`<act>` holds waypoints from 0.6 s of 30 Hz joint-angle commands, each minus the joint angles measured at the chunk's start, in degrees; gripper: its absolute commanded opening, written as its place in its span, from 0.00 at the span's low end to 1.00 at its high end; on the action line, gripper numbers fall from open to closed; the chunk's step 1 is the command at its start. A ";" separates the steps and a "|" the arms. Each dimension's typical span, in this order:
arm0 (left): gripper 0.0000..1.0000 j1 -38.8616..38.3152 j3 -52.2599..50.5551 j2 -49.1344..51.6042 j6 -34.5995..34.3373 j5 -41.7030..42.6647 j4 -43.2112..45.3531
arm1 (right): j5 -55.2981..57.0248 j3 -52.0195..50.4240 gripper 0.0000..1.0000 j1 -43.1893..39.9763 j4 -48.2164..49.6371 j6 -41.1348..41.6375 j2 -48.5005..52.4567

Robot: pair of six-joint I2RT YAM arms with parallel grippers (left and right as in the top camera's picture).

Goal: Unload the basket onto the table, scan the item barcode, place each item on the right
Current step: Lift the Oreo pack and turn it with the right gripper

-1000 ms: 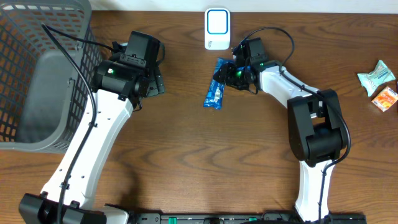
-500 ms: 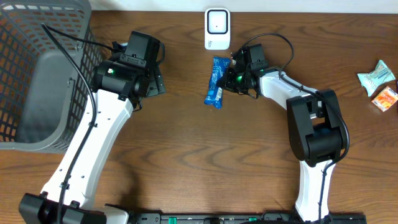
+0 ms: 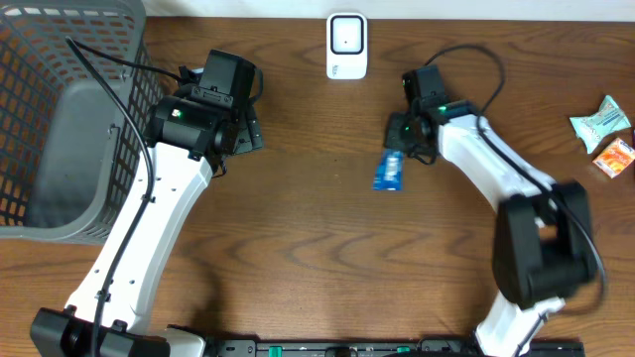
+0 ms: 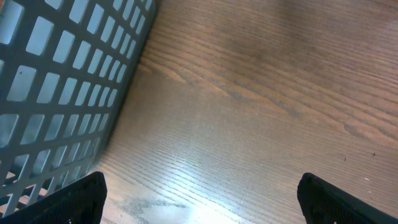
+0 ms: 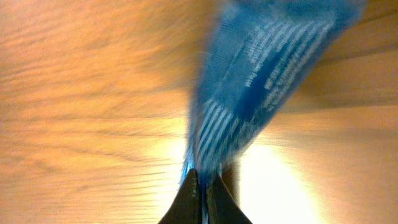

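**Blue packet (image 3: 390, 172) pinched at one end by the right gripper (image 3: 404, 137)**

The right gripper's jaws are squeezed tight on the packet's thin edge, and the rest of it is blurred in the wrist view. The packet is held over the wooden table (image 3: 298, 248), toward the front and right of the white scanner (image 3: 346, 45) and apart from it. The left gripper (image 4: 202, 199) is spread wide with nothing in it, just beside the grey basket (image 3: 99, 40). Two snack packs (image 3: 600, 121) are seen at the far right.
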 commanded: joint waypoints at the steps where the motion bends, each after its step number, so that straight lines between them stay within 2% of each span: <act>1: 0.98 0.13 0.09 0.11 -0.50 -0.37 -0.13 | 27.12 0.44 0.01 3.04 -2.60 -0.81 -5.22; 6: 0.98 0.13 0.09 0.11 -0.50 -0.37 -0.15 | 38.53 0.37 0.01 5.57 -4.46 -1.07 -4.11; 10: 0.98 0.13 0.09 0.11 -0.50 -0.37 -0.13 | 34.16 0.37 0.01 5.18 -4.94 -1.84 -1.49; 11: 0.98 0.13 0.09 0.11 -0.50 -0.37 -0.13 | 31.01 0.37 0.04 4.90 -5.18 -1.84 -1.07; 12: 0.98 0.13 0.09 0.11 -0.50 -0.37 -0.15 | 27.45 0.37 0.18 4.55 -5.51 -1.81 -0.70; 14: 0.98 0.13 0.09 0.11 -0.50 -0.37 -0.13 | 20.52 0.37 0.67 3.80 -6.29 -1.84 -0.52; 16: 0.98 0.13 0.09 0.11 -0.50 -0.37 -0.15 | 14.62 0.39 0.96 3.21 -7.58 -1.84 -0.61; 18: 0.98 0.13 0.09 0.11 -0.50 -0.37 -0.13 | 10.29 0.39 0.99 2.89 -9.14 -1.84 -0.83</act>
